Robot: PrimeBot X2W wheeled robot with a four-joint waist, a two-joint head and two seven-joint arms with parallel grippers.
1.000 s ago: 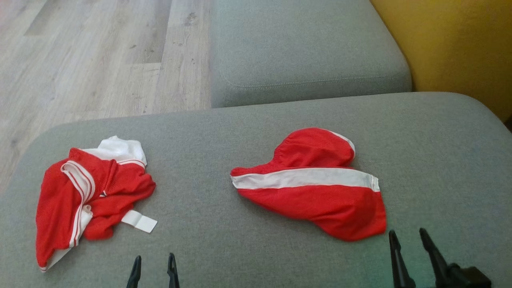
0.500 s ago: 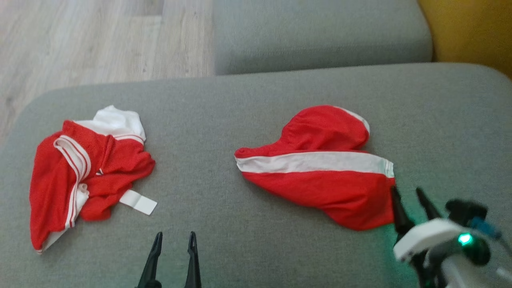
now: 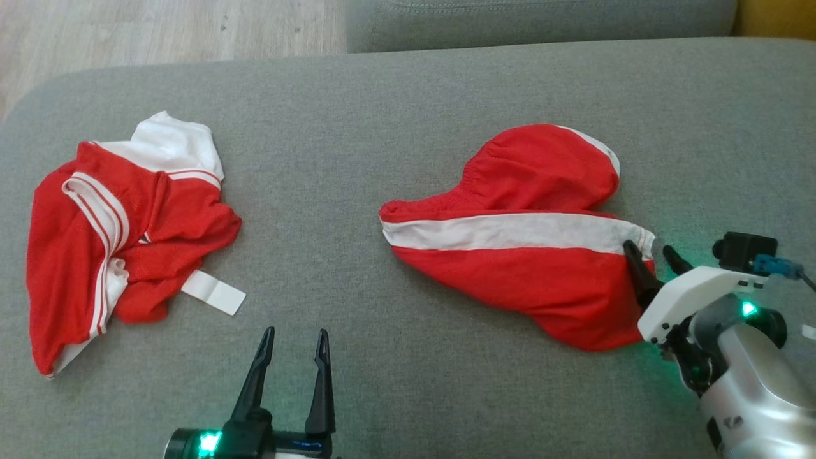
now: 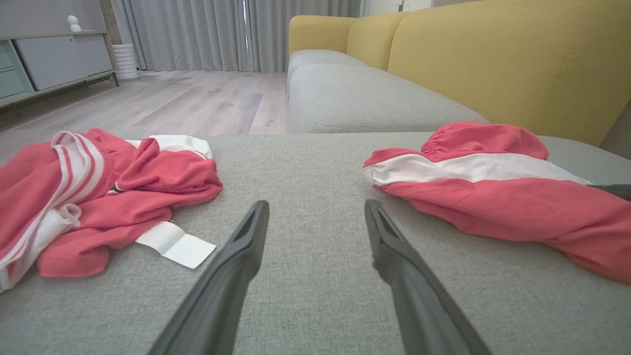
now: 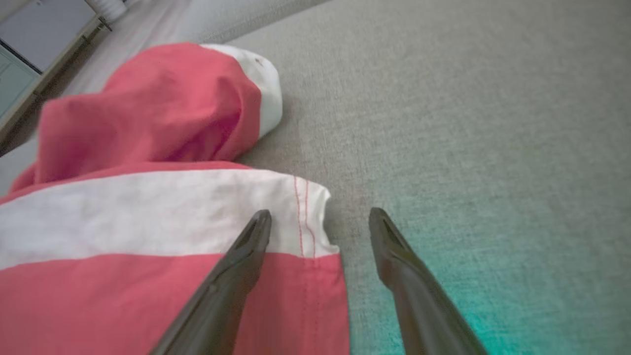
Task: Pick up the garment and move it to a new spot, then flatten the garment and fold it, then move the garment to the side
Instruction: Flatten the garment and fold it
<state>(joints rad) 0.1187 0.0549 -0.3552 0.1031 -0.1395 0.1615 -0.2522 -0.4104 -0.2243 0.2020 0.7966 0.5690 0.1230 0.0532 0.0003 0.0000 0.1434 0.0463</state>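
Right gripper (image 3: pixel 647 247) has reached the garment's (image 3: pixel 510 280) hem, gaping empty like the left gripper (image 3: pixel 296 331).

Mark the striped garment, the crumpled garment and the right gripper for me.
striped garment (image 3: pixel 510 231): head view, on its white stripe.
crumpled garment (image 3: pixel 178 223): head view, on a red fold near its middle.
right gripper (image 3: pixel 647 247): head view, midway between its fingertips, at the striped garment's right edge.

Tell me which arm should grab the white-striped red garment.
Right. The right gripper, open, straddles the striped garment's hem corner; the left gripper hovers over bare cushion, apart from both garments.
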